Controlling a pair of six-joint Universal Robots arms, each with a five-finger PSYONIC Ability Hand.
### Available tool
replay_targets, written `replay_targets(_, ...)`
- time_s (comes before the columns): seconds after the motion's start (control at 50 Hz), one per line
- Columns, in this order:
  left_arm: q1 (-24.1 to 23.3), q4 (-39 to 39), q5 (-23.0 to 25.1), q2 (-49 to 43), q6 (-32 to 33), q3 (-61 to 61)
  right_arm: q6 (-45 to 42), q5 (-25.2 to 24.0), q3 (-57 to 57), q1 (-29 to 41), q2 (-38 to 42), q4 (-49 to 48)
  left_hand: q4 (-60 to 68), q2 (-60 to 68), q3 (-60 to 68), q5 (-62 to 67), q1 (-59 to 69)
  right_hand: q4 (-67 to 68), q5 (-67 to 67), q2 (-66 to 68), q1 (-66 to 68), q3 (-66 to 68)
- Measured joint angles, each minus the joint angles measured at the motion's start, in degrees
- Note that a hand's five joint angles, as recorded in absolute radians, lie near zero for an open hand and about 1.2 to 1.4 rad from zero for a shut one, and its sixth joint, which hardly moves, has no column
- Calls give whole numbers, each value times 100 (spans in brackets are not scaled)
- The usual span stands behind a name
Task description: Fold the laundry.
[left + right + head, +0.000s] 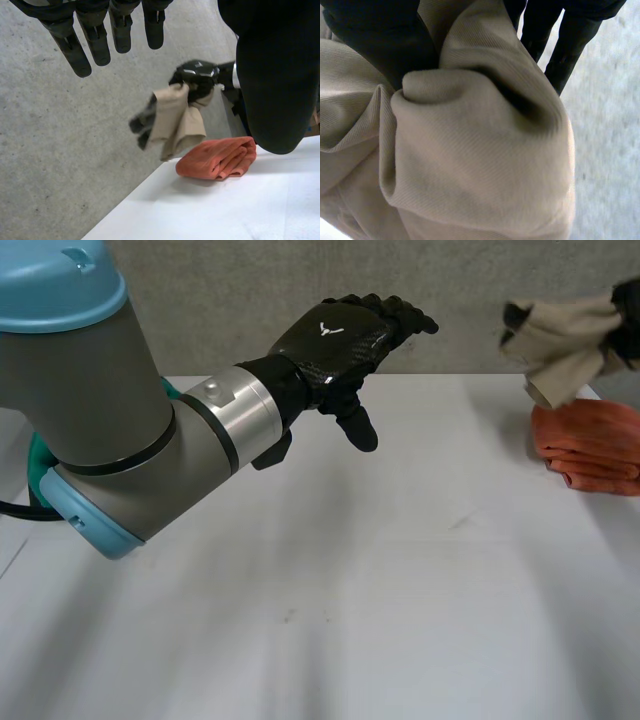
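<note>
1. The white tabletop (pixel 350 620) is bare across its middle, with room to spread a cloth flat.
2. The left arm (pixel 100 440) reaches in over the tabletop. The left hand (pixel 340 340) hovers above it, fingers straight and relaxed, holding nothing.
3. An orange cloth (pixel 590 445) lies folded on the tabletop near its far right corner and looks already done.
4. A beige cloth (pixel 565 350) hangs in the air just above the orange one, bunched into a wad with loose folds dangling below.
5. The right hand (pixel 197 72) is clenched on the beige cloth; in the right wrist view the thumb and fingers dig into its crumpled upper part.
6. Handling, as a judgement: the beige cloth is light, soft and limp, with a fine ribbed weave that should not slip. It will not keep a shape, so it needs laying flat on the tabletop first. The best hold is probably a hanging corner or edge, which the free left hand could pinch to pull the wad open.
</note>
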Motion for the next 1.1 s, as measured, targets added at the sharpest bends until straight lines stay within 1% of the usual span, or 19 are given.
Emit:
replay_targets(0.12, -10, -5, -1, -24, -2, -52, 98, -589, -1042, -562, 1167, 370, 0, 0, 0, 0, 0, 10, 0, 0, 32, 2)
replay_targets(0.2, -15, -7, -6, -40, 5, -91, 89, -750, -1523, -813, 1873, 506, 0, 0, 0, 0, 0, 10, 0, 0, 81, 2)
replay_targets(0.32, -22, -7, -11, -65, 12, -127, 27, -798, -1704, -970, 2415, 621, 0, 0, 0, 1, 0, 13, 0, 0, 81, 4)
replay_targets(0.42, -32, -7, -12, -73, 11, -140, -131, -779, -1586, -1000, 2481, 743, 0, 0, 0, 0, 0, 22, -1, -8, 75, 16)
replay_targets(0.44, -36, -7, -12, -70, 9, -143, -195, -746, -1518, -1007, 2444, 781, 0, 0, 0, 0, 0, -721, -625, -678, -198, -696)
replay_targets(0.46, -40, -7, -12, -66, 7, -146, -276, -691, -1419, -1018, 2362, 824, 0, 0, 0, 0, 0, -2059, -1771, -2184, -1541, -2105)
replay_targets(0.48, -41, -7, -12, -65, 7, -147, -304, -668, -1381, -1022, 2326, 838, 0, 0, 0, 0, 0, -2361, -2132, -2629, -1911, -2416)
replay_targets(0.5, -45, -6, -12, -60, 6, -149, -351, -619, -1291, -1034, 2238, 865, 0, 0, 0, -1, 0, -3378, -2966, -3540, -2646, -3383)
replay_targets(0.54, -49, -6, -12, -52, 5, -152, -384, -571, -1212, -1046, 2153, 879, 0, 0, 0, -1, 0, -4565, -4005, -4737, -3779, -4636)
replay_targets(0.58, -64, -7, -11, -37, 5, -156, -464, -414, -863, -1100, 1773, 919, 0, 0, 0, 0, 0, -5552, -4971, -5420, -4584, -5486)
replay_targets(0.62, -67, -6, -12, -34, 5, -156, -470, -395, -804, -1109, 1707, 922, 0, 0, 0, 0, 0, -5594, -5037, -5432, -4608, -5524)
replay_targets(0.64, -100, -6, -11, -13, 8, -156, -494, -292, -332, -1167, 1184, 954, 0, 0, 0, 0, 0, -5669, -5194, -5452, -4620, -5584)
replay_targets(0.68, -100, -6, -11, -13, 8, -156, -494, -292, -332, -1167, 1184, 954, 0, 0, 0, 0, 0, -5669, -5194, -5452, -4620, -5584)
replay_targets(0.72, -138, -6, -12, 32, 11, -156, -502, -236, 391, -1279, 400, 1057, 0, 0, 0, 0, 0, -5669, -5194, -5452, -4620, -5584)
replay_targets(0.76, -149, -7, -11, 53, 12, -158, -506, -235, 633, -1337, 139, 1134, 0, 0, 0, 0, 0, -5669, -5194, -5452, -4620, -5584)
replay_targets(0.88, -169, -13, -11, 113, 7, -165, -687, -172, 1186, -1766, -660, 1846, 0, 0, 0, -1, 0, -5669, -5194, -5453, -4620, -5584)
replay_targets(0.98, -204, -11, -11, 214, 2, -168, -1423, 346, 1131, -2174, -1092, 2600, 0, 0, 0, 0, 0, -5669, -5194, -5453, -4620, -5584)
replay_targets(1.06, -212, 6, -19, 372, -10, -155, -2294, 1078, 959, -2257, -1407, 2654, 0, 0, 0, 0, 0, -5669, -5194, -5453, -4620, -5584)
replay_targets(1.1, -207, 25, -48, 448, -22, -143, -2524, 1280, 937, -2161, -1510, 2491, 0, 0, 0, 0, 0, -5669, -5194, -5453, -4620, -5584)
